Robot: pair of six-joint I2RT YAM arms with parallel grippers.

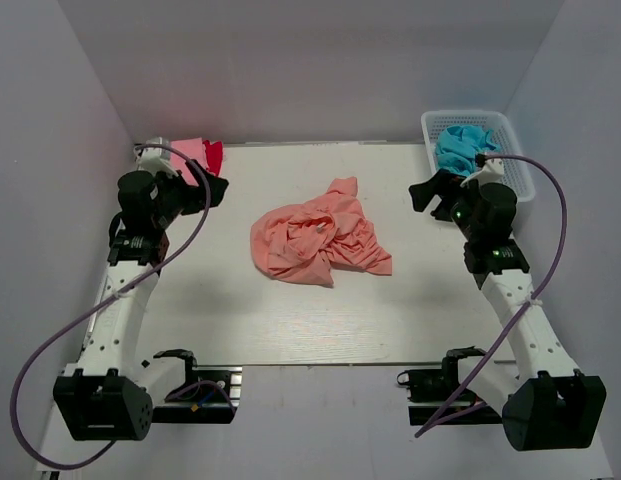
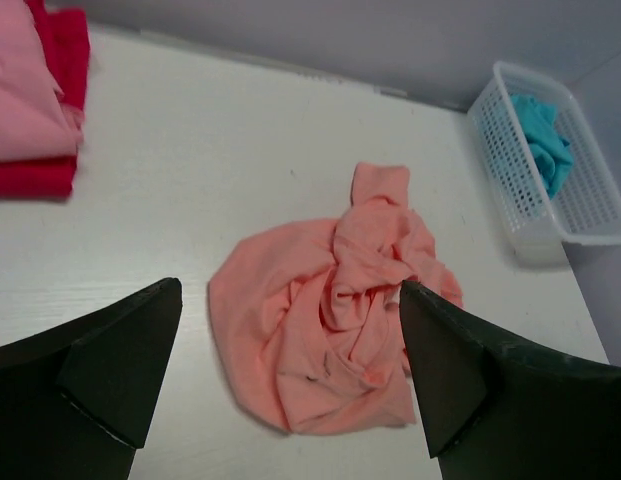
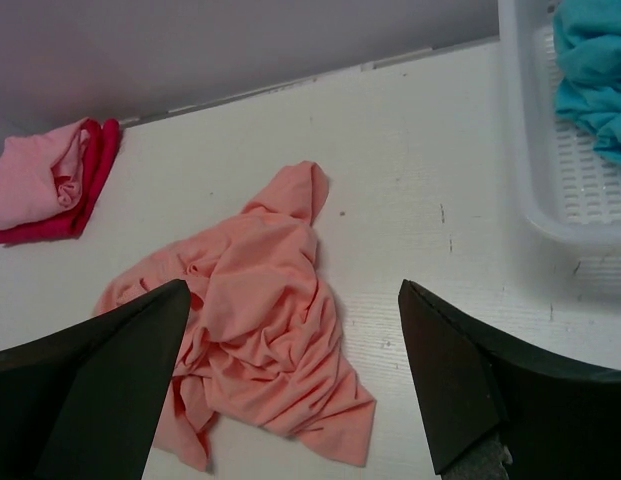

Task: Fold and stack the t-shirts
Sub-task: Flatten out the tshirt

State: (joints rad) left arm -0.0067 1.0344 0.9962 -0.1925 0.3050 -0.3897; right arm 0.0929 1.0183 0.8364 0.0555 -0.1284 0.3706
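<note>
A large salmon-orange t-shirt lies crumpled in the middle of the white table. It also shows in the left wrist view and the right wrist view. A folded light pink shirt rests on a red one at the back left corner. A turquoise shirt is bunched inside the white basket. My left gripper hovers left of the salmon shirt, open and empty. My right gripper hovers to its right, near the basket, also open and empty.
The white lattice basket stands at the back right corner against the wall. The pink shirt and red shirt sit close to the back wall. Grey walls enclose the table on three sides.
</note>
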